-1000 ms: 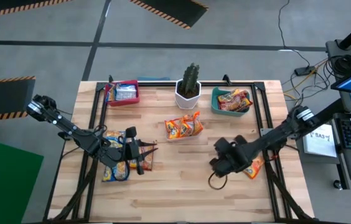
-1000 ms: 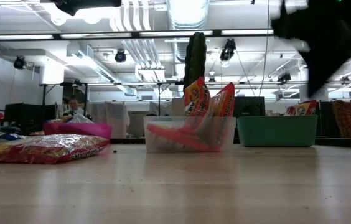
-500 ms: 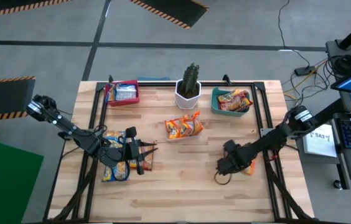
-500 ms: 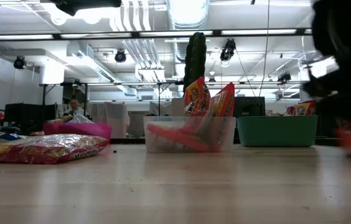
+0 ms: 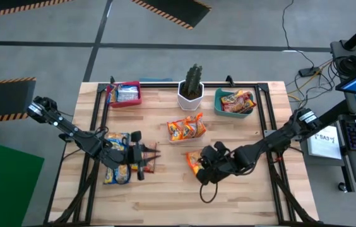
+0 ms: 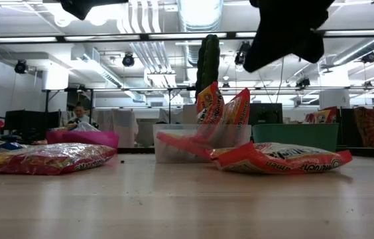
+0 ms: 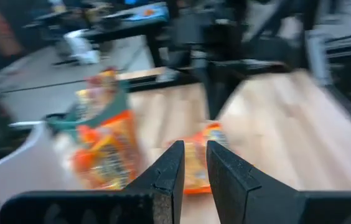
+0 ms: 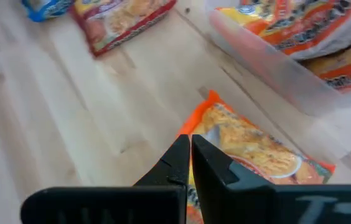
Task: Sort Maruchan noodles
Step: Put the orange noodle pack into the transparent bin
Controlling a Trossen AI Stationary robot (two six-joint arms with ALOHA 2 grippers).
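Note:
An orange noodle packet point(image 5: 194, 162) lies flat on the table near the middle; it also shows in the low view point(image 6: 280, 159) and the right wrist view point(image 8: 250, 155). My right gripper point(image 5: 203, 171) is shut and hangs above it point(image 8: 189, 144), clear of it in the low view point(image 6: 286, 33). My left gripper point(image 5: 151, 157) stands slightly open and empty point(image 7: 194, 158) beside a pile of yellow-blue and orange packets point(image 5: 118, 165) at the left. A clear bin point(image 5: 187, 129) holds upright orange packets.
A red bin point(image 5: 124, 94) with yellow-blue packets stands at the far left. A teal bin point(image 5: 235, 102) with orange-red packets stands at the far right. A white pot with a cactus point(image 5: 190, 88) stands between them. Bare wood lies along the near edge.
My right gripper has gone from the table's right edge toward the middle. The orange packet has come with it from the right edge and now lies flat near the clear bin, with the gripper above it.

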